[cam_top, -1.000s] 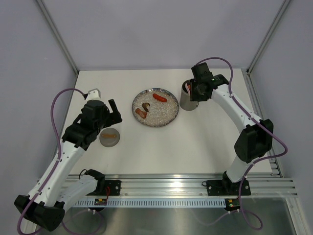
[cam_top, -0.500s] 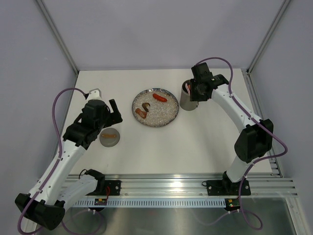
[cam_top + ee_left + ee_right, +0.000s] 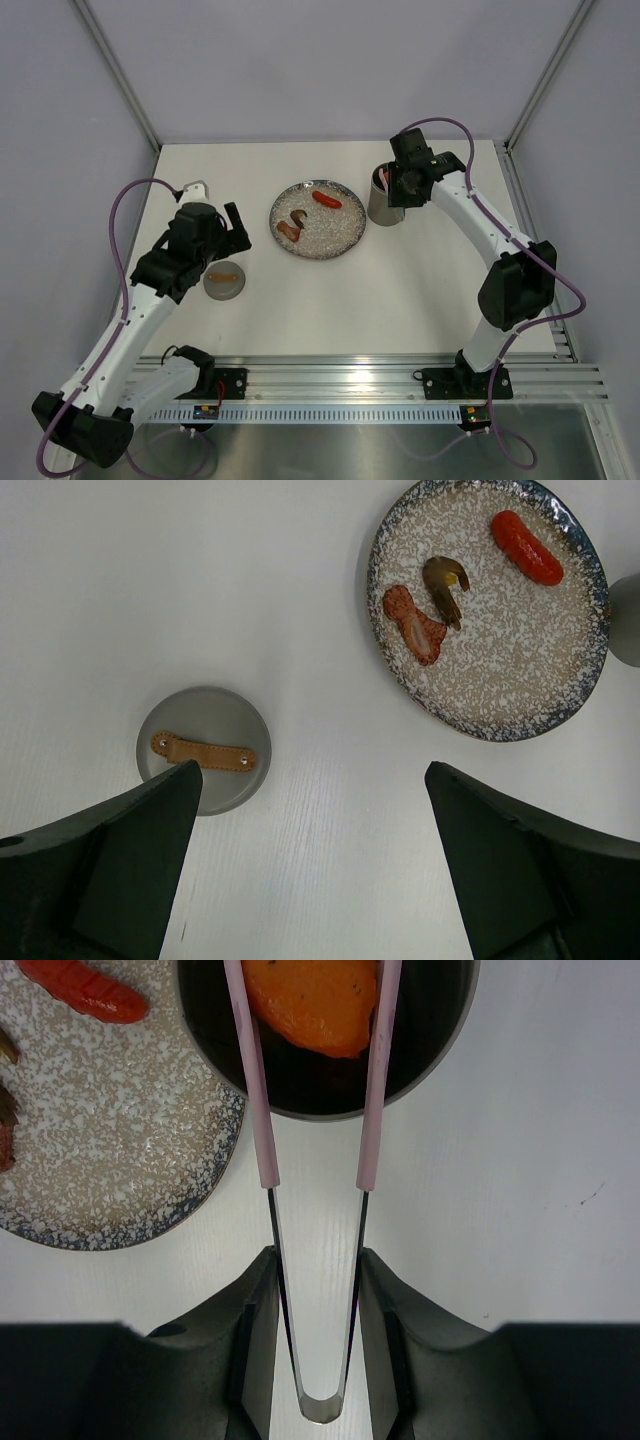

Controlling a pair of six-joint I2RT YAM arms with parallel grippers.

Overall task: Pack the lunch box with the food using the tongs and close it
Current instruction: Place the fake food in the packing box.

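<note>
Nearest the arm bases on the white table (image 3: 400, 290) lies a flat grey disc (image 3: 224, 283) with an orange-brown strap (image 3: 203, 752) across it. It sits well apart from the speckled plate (image 3: 335, 238), at about 8 o'clock of it. At roughly 12 o'clock of the disc hangs the left gripper (image 3: 236, 228), its jaws spread as wide as they go and holding nothing. In its wrist view the two dark fingers (image 3: 110, 870) frame bare table, and one covers the disc's near edge. Farther in, at the middle of the table, the plate carries three pieces of food. A reddish-brown chunk (image 3: 414, 623) and a curled olive-brown piece (image 3: 447, 585) lie touching near 9 o'clock, and a red sausage (image 3: 526, 547) lies alone toward 1 o'clock. Just beside the plate at 2 o'clock stands the lunch box (image 3: 383, 208), upright with its mouth uncovered, its wall all but touching the plate's rim. The right gripper (image 3: 320, 1290) is above it, its jaws partly closed on the metal shanks of the tongs (image 3: 262, 1110), which point away from the wrist. The two pink arms reach over the lunch box rim into the dark mouth. An orange food piece (image 3: 310, 995) sits between the arms, inside the mouth, and seems to touch both.
</note>
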